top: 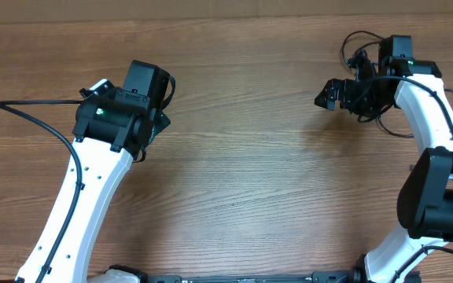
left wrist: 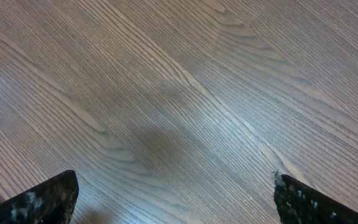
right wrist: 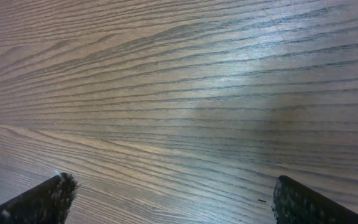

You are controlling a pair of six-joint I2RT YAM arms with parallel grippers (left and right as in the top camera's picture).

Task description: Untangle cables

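Black speckled fingertips (left wrist: 42,200) of the left gripper (left wrist: 178,202) stand wide apart with nothing held, over the wood-grain table (left wrist: 185,93). Right gripper (right wrist: 176,202) is likewise spread wide, gripping nothing, above the same surface. Overhead, the left arm (top: 93,181) stands at the table's left and the right arm (top: 427,102) at its right. Thin black cords (top: 344,43) loop beside the right wrist. Whether these are the cables or arm wiring cannot be told.

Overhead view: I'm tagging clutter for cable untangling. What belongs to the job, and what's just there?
Job:
- left hand, open
- right hand, open
- cables: can't be told; the thin black cords by the right gripper may be these or arm wiring

Just there:
- wooden table
- black wiring fixed to the arms
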